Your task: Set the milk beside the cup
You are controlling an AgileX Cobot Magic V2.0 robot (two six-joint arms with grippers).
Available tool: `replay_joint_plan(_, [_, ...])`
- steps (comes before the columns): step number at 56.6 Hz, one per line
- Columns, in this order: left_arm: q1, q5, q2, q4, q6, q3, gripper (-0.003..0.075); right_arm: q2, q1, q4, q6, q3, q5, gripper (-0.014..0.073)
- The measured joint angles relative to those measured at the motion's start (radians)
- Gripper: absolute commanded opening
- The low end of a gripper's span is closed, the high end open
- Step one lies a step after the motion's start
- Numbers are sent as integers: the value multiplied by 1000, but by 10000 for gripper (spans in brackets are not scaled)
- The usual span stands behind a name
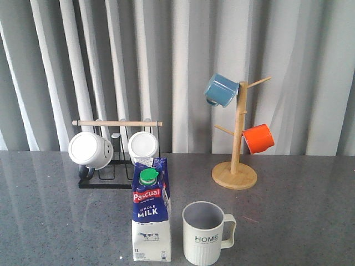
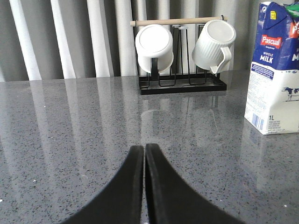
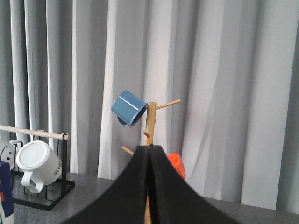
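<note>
The milk (image 1: 151, 209) stands upright on the grey tabletop (image 1: 299, 221), just left of the cup (image 1: 206, 233) and apart from it, in front of a black mug rack (image 1: 117, 152). My left gripper (image 2: 144, 151) and right gripper (image 3: 150, 150) both have jaws pressed together, holding nothing.

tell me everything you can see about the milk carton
The milk carton is a tall blue-and-white gable-top box, apparently coated paperboard, with a green round cap, a red Pascual label, white WHOLE MILK lettering, a small cow picture and a 1L mark. It stands upright and closed on the grey table, just left of the HOME mug, a narrow gap between them. Neither hand touches it.
</note>
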Motion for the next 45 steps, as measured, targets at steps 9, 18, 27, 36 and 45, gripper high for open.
replay_joint_plan(9, [0, 0, 0, 0, 0, 0, -6, 0, 0, 0, 0, 0, 0, -8])
replay_joint_plan(18, [0, 0, 0, 0, 0, 0, -6, 0, 0, 0, 0, 0, 0, -8])
replay_joint_plan(27, [0, 0, 0, 0, 0, 0, -6, 0, 0, 0, 0, 0, 0, -8])
replay_joint_plan(36, [0, 0, 0, 0, 0, 0, -6, -1, 0, 0, -3, 5, 4, -8])
replay_joint_plan(45, [0, 0, 0, 0, 0, 0, -6, -106, 0, -1, -3, 136, 26, -8])
